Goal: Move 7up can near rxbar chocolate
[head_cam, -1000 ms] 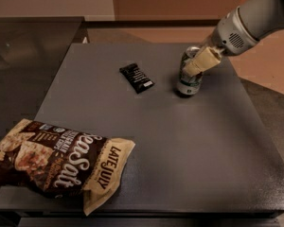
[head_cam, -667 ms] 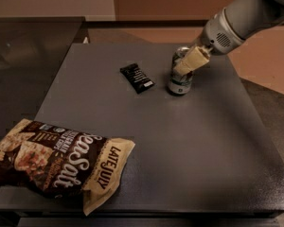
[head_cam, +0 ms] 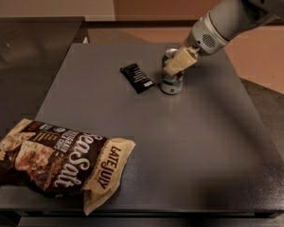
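Note:
The 7up can (head_cam: 171,83) stands upright on the dark grey table (head_cam: 189,141), just right of the rxbar chocolate (head_cam: 137,77), a small flat black wrapper lying at the table's far middle. A narrow gap separates them. My gripper (head_cam: 176,63) comes in from the upper right on a white arm and is shut on the can's upper part, its cream-coloured finger (head_cam: 179,60) across the can's side and top.
A large brown-and-cream "Sea Salt" chip bag (head_cam: 57,159) lies at the table's front left corner. A darker counter (head_cam: 23,56) adjoins the table on the left. The floor lies beyond the table's right edge.
My gripper has moved the 7up can leftward across the table, closing the distance to the rxbar chocolate. The bar and chip bag have not moved.

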`<move>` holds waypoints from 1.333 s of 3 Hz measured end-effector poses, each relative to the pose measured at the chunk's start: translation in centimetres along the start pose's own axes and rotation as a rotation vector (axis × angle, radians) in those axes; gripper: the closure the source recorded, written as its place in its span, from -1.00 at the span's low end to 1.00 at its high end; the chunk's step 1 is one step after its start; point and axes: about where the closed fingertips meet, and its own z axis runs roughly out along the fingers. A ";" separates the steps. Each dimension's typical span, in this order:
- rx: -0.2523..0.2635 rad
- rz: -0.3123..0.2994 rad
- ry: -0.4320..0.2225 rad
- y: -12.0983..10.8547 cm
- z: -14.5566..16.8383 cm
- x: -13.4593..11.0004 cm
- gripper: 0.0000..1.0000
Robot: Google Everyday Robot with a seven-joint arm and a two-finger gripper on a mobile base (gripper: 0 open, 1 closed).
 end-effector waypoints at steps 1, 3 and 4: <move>-0.011 -0.007 -0.002 -0.1 0.5 -0.4 0.68; -0.013 -0.007 -0.002 0.0 0.6 -0.5 -0.42; -0.014 -0.007 -0.002 0.0 0.6 -0.6 -1.00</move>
